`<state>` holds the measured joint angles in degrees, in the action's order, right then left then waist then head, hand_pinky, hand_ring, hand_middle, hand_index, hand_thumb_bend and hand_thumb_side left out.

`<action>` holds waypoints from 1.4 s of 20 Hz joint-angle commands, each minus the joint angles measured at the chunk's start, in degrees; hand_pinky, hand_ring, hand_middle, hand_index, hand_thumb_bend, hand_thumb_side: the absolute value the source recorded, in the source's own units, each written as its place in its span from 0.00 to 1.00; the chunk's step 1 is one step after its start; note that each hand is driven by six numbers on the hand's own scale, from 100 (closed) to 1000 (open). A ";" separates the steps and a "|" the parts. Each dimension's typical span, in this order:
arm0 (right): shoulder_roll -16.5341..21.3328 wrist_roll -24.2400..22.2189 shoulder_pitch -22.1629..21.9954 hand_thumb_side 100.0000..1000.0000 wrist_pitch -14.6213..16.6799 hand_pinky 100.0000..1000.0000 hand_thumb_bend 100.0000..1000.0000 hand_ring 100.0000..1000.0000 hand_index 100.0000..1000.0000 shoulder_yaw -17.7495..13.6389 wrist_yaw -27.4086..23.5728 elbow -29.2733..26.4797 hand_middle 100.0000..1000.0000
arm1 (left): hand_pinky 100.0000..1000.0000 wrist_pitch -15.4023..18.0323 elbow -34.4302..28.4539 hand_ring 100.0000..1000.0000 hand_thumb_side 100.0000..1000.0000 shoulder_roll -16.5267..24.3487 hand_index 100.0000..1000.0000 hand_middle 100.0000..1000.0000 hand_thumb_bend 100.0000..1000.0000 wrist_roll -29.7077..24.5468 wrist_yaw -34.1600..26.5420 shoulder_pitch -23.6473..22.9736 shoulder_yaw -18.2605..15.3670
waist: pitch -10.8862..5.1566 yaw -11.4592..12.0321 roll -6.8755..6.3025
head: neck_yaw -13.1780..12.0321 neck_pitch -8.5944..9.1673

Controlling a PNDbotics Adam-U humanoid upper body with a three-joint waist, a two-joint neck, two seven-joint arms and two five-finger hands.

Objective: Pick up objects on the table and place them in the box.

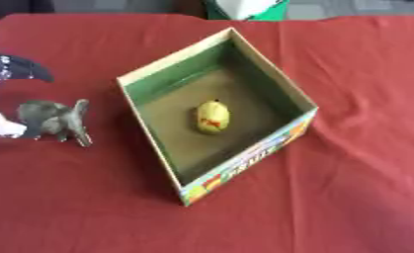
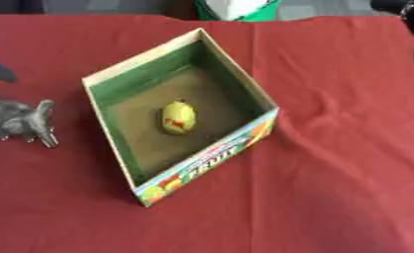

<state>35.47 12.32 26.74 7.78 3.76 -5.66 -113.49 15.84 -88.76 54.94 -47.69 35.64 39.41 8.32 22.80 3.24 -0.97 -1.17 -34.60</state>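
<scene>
Toy elephant (image 1: 56, 120) stands on the red counter (image 1: 331, 197), just left of the open cardboard box (image 1: 244, 163), trunk end toward the box. A yellow toy (image 1: 213, 117) already lies inside. My left hand (image 1: 11, 69) shows at the left edge, near the elephant and farther back; I cannot tell its finger state. I judge the left hand the nearer.

Even, soft overhead light, no glare. Both views blurry w/ blocky smearing; "FRUIT" on box (image 1: 244, 165) front readable. Box walls shade its floor beside yellow toy (image 1: 213, 117). Faint shadow under grey elephant (image 1: 59, 120). Red tablecloth (image 2: 331, 188) creases show as soft dark bands.
</scene>
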 commanded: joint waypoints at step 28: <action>-0.39 0.20 0.72 0.85 -1.05 0.77 0.00 0.75 0.84 -0.64 -0.07 -1.10 0.69 | 0.82 8.22 6.54 0.82 0.47 -0.29 0.83 0.73 0.20 -4.27 7.55 1.22 1.67 | 1.14 -1.05 0.12 | -1.09 2.34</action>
<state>34.43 12.47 27.16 6.85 3.87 -5.67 -113.49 17.68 -81.88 53.35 -45.86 43.36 39.87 10.56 25.06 2.14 -0.87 -2.12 -32.87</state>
